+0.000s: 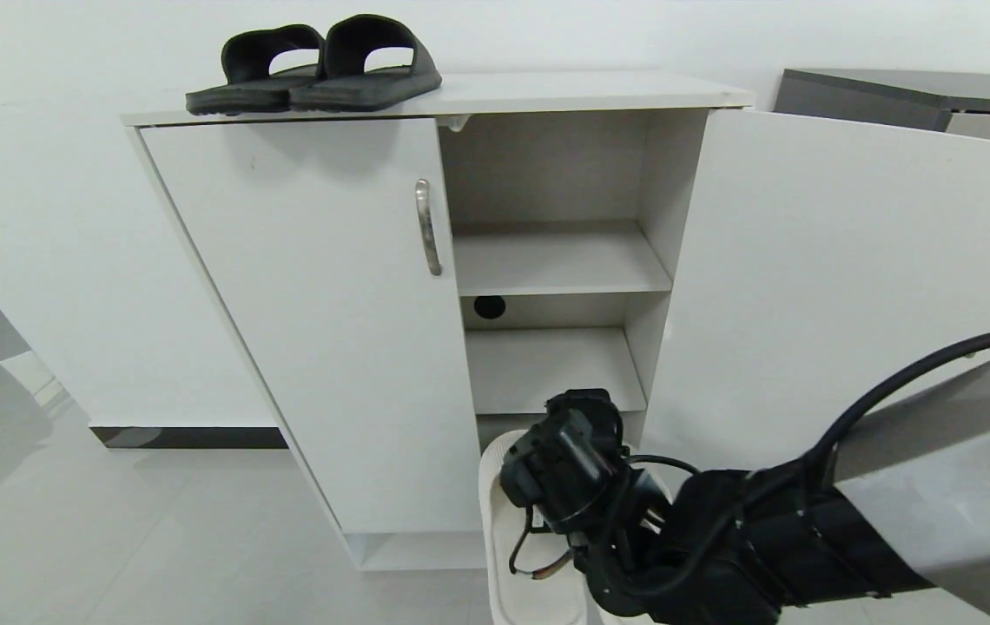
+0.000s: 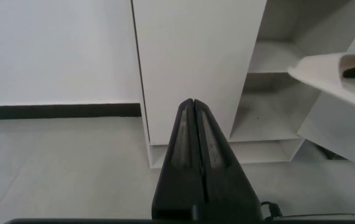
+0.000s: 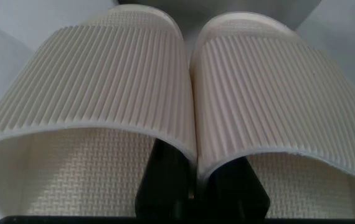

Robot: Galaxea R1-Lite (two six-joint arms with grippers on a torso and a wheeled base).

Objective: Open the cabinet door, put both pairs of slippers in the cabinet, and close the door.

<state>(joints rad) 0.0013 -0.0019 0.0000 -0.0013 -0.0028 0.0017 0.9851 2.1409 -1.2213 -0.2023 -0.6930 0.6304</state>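
One cabinet (image 1: 599, 91) stands against the wall with two doors. The left door (image 1: 313, 330) is shut and carries a single metal handle (image 1: 428, 227) at its inner edge. The right door (image 1: 834, 286) is swung wide open toward 3 o'clock in the head view. The open half shows two shelves, the upper shelf (image 1: 560, 260) and the lower shelf (image 1: 551, 369). One round hole (image 1: 489, 306) sits in the back panel just under the upper shelf.

There are two pairs of slippers, four in all. The black slippers (image 1: 317, 69) lie side by side on the cabinet top at about 11 o'clock, above the shut door, with their soles touching. The white slippers (image 1: 538, 599) are at 6 o'clock, low in front of the open half and outside the cabinet, above the floor (image 1: 113, 538).

The right end effector (image 3: 196, 186) has hold of the white pair. Its two black fingers (image 3: 165, 183) each reach under one ribbed strap, and the adjoining strap sides are pinched between them, so the two slippers are pressed together. Much of the pair is hidden behind the arm in the head view.

The left end effector (image 2: 194, 109) hangs low, facing the base of the shut door. Its two fingers (image 2: 180, 143) are pressed flat against each other and grip nothing.
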